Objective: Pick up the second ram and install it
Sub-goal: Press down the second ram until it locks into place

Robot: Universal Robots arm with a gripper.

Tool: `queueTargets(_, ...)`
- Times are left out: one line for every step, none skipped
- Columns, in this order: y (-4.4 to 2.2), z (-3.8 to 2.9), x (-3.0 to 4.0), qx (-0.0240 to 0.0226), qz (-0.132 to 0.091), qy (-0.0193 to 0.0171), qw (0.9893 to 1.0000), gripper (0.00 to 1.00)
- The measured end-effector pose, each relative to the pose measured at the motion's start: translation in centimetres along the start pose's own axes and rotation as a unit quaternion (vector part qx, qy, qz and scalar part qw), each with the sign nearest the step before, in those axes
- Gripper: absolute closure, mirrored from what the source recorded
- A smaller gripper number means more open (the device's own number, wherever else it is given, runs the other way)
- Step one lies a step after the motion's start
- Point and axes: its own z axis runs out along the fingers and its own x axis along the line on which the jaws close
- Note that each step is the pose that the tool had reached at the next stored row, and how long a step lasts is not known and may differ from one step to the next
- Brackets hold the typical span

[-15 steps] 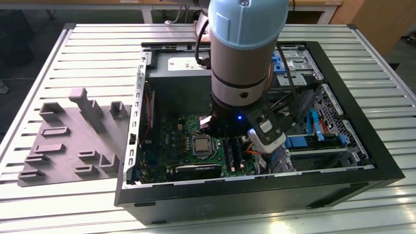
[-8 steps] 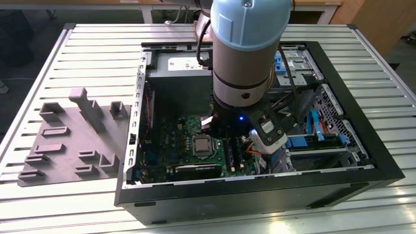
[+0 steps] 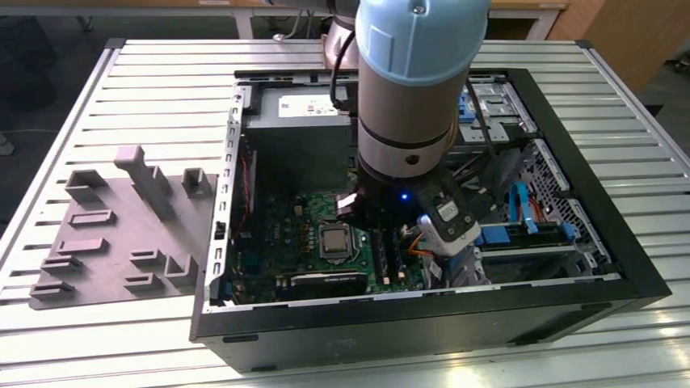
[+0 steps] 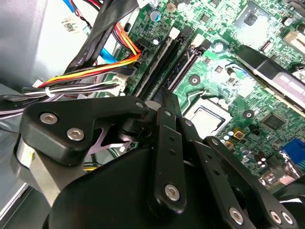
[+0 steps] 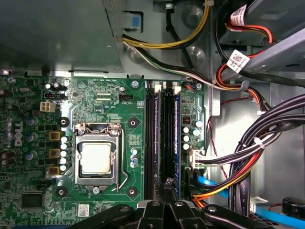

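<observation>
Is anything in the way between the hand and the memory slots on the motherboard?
Nothing visible does. In the first wrist view the memory slots lie right before the hand; the cable bundle runs beside them, not across.

The black claw point(image 4: 164, 102) fills the near part of the second wrist view, its linkage arms bolted with silver screws and its fingers drawn together to a narrow tip. That tip hangs just above the long black memory slots point(image 4: 164, 59) on the green motherboard point(image 4: 228, 62). Beside the slots sits the processor socket point(image 4: 206, 116) with its metal frame. A bundle of orange, yellow and red wires point(image 4: 93, 71) runs to a connector near the slots, against the grey case wall point(image 4: 28, 43).
</observation>
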Motion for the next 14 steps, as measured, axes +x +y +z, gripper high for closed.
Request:
queueTargets(0.00,0.01,-0.02,0.0000,0.000,0.0000,1.0000,0.89)
queueTargets(0.00,0.01,-0.02,0.0000,0.000,0.0000,1.0000,0.89)
queueTargets(0.00,0.02,-0.02,0.0001,0.000,0.0000,1.0000,0.89)
queueTargets(0.00,0.03,-0.03,0.0000,0.000,0.0000,1.0000,0.89)
queueTargets(0.00,0.03,-0.03,0.0000,0.000,0.0000,1.0000,0.89)
queueTargets(0.00,0.05,-0.03,0.0000,0.000,0.0000,1.0000,0.89)
queueTargets(0.00,0.08,-0.03,-0.0001,0.000,0.0000,1.0000,0.89)
queueTargets(0.00,0.11,-0.03,-0.0001,0.000,0.0000,1.0000,0.89)
queueTargets(-0.01,0.13,-0.03,0.0000,0.000,0.0000,1.0000,0.89)
queueTargets(-0.01,0.17,-0.04,0.0000,0.000,0.0000,1.0000,0.89)
queueTargets(-0.01,0.20,-0.06,0.0000,0.000,0.0000,1.0000,0.89)
queueTargets(-0.01,0.22,-0.11,0.0001,0.000,0.0000,1.0000,0.89)
queueTargets(-0.01,0.24,-0.17,0.0001,0.000,0.0000,1.0000,0.89)
queueTargets(-0.01,0.26,-0.23,0.0001,0.000,0.0001,1.0000,0.89)
